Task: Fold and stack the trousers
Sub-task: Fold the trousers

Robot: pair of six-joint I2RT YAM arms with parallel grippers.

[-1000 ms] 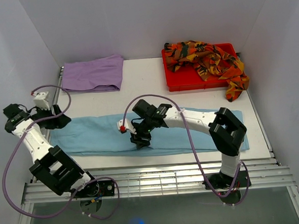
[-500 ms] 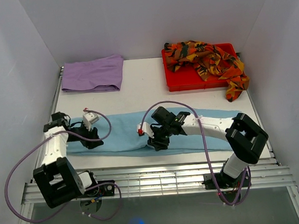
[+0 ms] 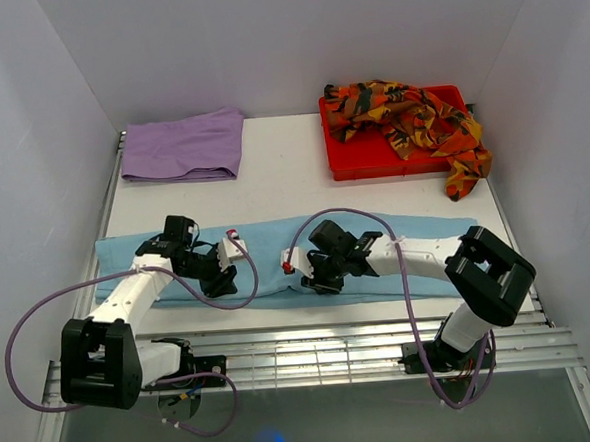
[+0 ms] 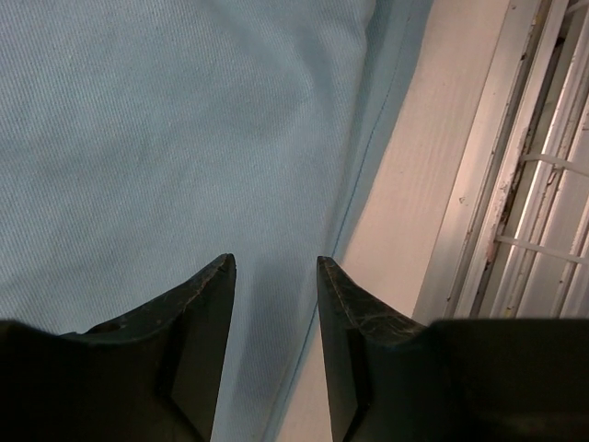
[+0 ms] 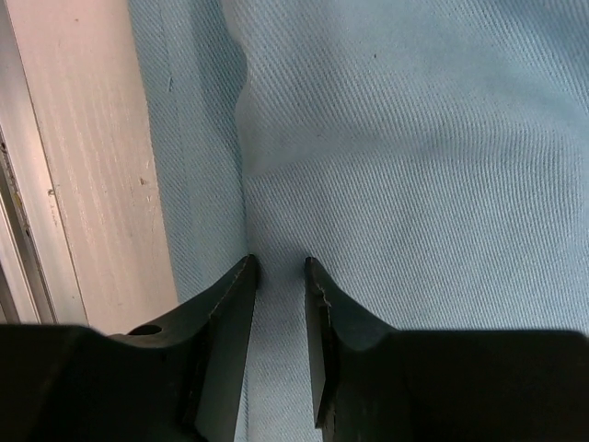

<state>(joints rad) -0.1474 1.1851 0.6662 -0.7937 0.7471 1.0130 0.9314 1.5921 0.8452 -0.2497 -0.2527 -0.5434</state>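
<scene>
Left gripper (image 4: 274,262) sits partly open at the near hem of the light blue trousers (image 3: 425,223), which lie flat along the table (image 3: 282,172). My right gripper (image 5: 281,262) is narrow on a crease, possibly pinching it.

The light blue trousers (image 3: 267,251) along the tabletop's near edge are plain, with a fine ribbed weave visible in both wrist views. The lilac trousers (image 3: 183,146) at the far left corner are plain too. The patterned trousers (image 3: 409,114) at the far right corner mix orange, red and black over a bright red tray (image 3: 372,163). The tabletop (image 3: 282,177) is white. The left arm (image 3: 129,294) and right arm (image 3: 427,253) are white and black, with purple cables (image 3: 343,212). The left gripper (image 4: 273,262) and right gripper (image 5: 279,262) look black, perhaps very dark green.
</scene>
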